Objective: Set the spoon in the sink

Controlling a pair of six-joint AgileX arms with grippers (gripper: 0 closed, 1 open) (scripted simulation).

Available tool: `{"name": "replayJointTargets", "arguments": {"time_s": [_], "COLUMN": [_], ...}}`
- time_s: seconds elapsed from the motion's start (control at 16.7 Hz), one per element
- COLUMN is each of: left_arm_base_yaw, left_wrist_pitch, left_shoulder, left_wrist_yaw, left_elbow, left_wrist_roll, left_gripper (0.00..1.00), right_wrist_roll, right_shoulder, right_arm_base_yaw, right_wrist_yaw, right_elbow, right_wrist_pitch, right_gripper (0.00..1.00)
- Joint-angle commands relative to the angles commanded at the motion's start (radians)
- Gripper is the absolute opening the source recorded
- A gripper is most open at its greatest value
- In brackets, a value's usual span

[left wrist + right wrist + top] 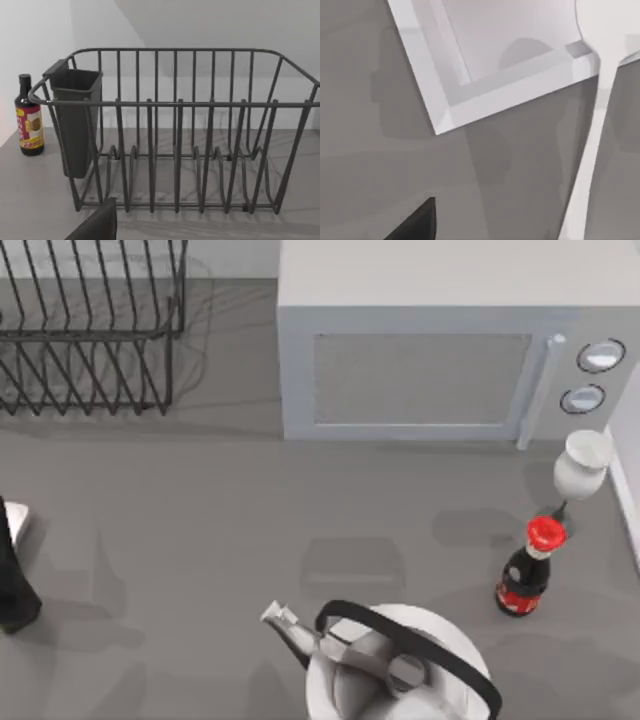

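Observation:
A wine glass (583, 462) is at the table's right side, just left of the sink's white rim (626, 465). In the right wrist view the spoon (592, 135) runs long and close to the camera. Its bowl lies over the corner of the sink (485, 100) and its handle over the grey counter. A dark part of my right gripper (415, 222) shows at the picture's edge, apart from the spoon. My left gripper (12, 580) is parked at the table's left edge.
A microwave (420, 370) stands at the back. The wire dish rack (90, 330) sits back left, with a sauce bottle (29, 117) beside it. A cola bottle (525, 575) stands near the wine glass, and a kettle (395, 665) is at the front middle.

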Motion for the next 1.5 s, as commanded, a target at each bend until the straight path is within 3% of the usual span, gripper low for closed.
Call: {"name": "replayJointTargets", "arguments": {"time_s": [0.36,0.78,1.5], "left_arm_base_yaw": [0.000,0.000,0.000], "left_wrist_pitch": [0.000,0.000,0.000], "left_shoulder": [0.000,0.000,0.000], "left_wrist_yaw": [0.000,0.000,0.000], "left_elbow": [0.000,0.000,0.000], "left_wrist_roll": [0.000,0.000,0.000], "left_gripper": [1.00,1.00,1.00], "right_wrist_roll": [0.086,0.096,0.109], "right_shoulder": [0.315,0.352,0.591], "right_arm_base_yaw": [-0.051,-0.052,-0.048], "right_wrist_yaw": [0.001,0.001,0.001], "right_elbow": [0.218,0.241,0.015], "right_wrist_pitch": [-0.234,-0.256,0.207], "right_gripper": [1.00,1.00,1.00]}}
